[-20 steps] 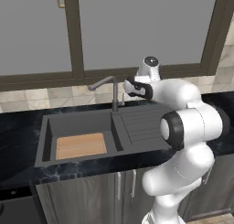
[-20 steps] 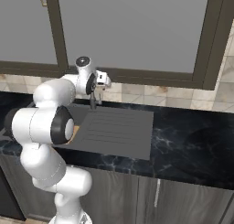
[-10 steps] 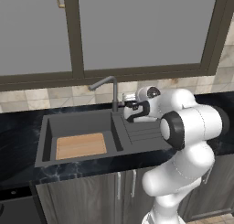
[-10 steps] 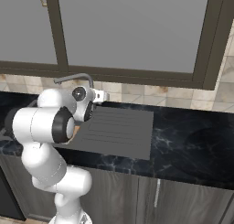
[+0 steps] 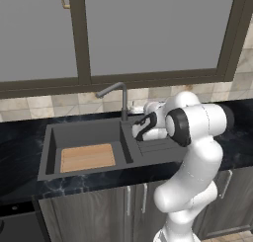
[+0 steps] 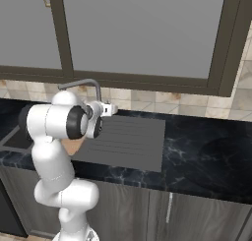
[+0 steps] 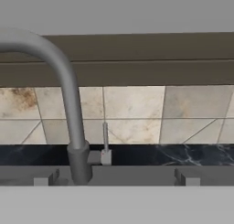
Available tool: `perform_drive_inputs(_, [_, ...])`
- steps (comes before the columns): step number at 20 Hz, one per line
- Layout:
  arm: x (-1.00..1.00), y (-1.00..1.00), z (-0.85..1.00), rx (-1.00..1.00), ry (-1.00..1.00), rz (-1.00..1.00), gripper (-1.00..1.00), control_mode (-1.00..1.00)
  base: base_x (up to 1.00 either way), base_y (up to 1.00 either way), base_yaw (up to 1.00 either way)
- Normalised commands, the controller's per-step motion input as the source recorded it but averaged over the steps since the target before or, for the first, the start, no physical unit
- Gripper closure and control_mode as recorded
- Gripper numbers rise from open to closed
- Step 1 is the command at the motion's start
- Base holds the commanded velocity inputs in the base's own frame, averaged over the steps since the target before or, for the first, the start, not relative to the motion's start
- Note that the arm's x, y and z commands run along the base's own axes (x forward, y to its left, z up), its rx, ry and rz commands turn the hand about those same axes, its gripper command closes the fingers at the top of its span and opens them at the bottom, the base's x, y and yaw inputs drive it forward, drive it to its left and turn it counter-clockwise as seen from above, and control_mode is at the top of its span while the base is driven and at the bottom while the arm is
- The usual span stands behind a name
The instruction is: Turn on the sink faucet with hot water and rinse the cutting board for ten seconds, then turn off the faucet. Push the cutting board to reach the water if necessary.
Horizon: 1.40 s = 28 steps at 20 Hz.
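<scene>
The white arm is seen rising from the base and bent sharply at its dark-jointed elbow, so that the forearm is folded back low and carried toward the far side of the scene. In the left base view the elbow is set to the right and the hand is reached out leftward from it. The wrist is held roughly level, with the hand directed toward the far wall. The gripper is held low, just beyond the wrist; in the right base view the gripper is seen projecting to the right of the upper arm. Its jaws are spread wide, and nothing is seen held between them.
</scene>
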Motion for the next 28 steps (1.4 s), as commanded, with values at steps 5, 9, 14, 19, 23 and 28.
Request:
perform_drive_inputs(5, [0.31,0.00,-0.10,0.00,0.00,0.00,-1.00,-1.00,0.00,0.00,0.00])
perform_drive_inputs(9, [0.36,0.00,-0.01,0.00,0.00,0.00,-1.00,-1.00,0.00,0.00,0.00])
perform_drive_inputs(14, [0.36,0.00,0.00,0.00,0.00,0.00,-1.00,-1.00,0.00,0.00,0.00])
perform_drive_inputs(19, [0.30,0.00,-0.06,0.00,0.00,0.00,-1.00,-1.00,0.00,0.00,0.00])
perform_drive_inputs(23, [0.14,0.00,-0.23,0.00,0.00,0.00,-1.00,-1.00,0.00,0.00,0.00])
perform_drive_inputs(28, [0.10,0.00,-0.30,0.00,0.00,0.00,-1.00,-1.00,0.00,0.00,0.00])
